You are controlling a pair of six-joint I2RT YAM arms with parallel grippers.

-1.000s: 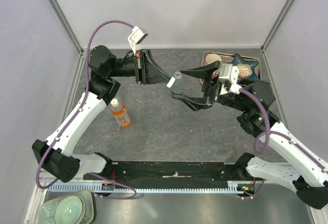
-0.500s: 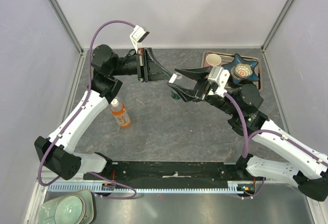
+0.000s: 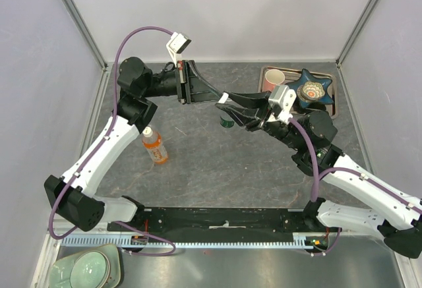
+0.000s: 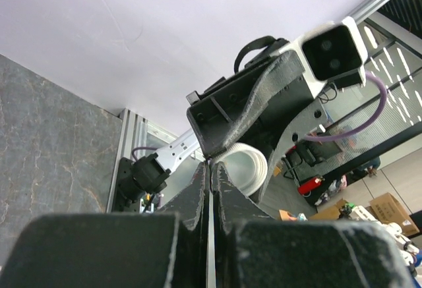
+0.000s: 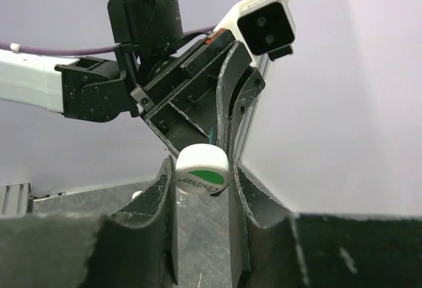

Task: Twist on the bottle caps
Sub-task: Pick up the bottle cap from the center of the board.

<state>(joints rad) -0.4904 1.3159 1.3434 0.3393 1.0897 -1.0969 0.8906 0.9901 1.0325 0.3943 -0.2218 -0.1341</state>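
Right wrist: right gripper [image 5: 200, 167] pinches the cap [image 5: 202, 176] across its sides; left gripper [image 4: 211, 169] shut. Cap probably light, stiff, slick; side hold suits.

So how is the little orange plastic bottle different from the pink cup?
The little orange plastic bottle has a white cap on; the pink cup is open on top. The bottle stands on the grey table; the cup sits in a tray. Both stand upright.

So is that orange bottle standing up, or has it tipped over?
Standing up. In the overhead view the orange bottle rests on its base on the table, with its white top uppermost.
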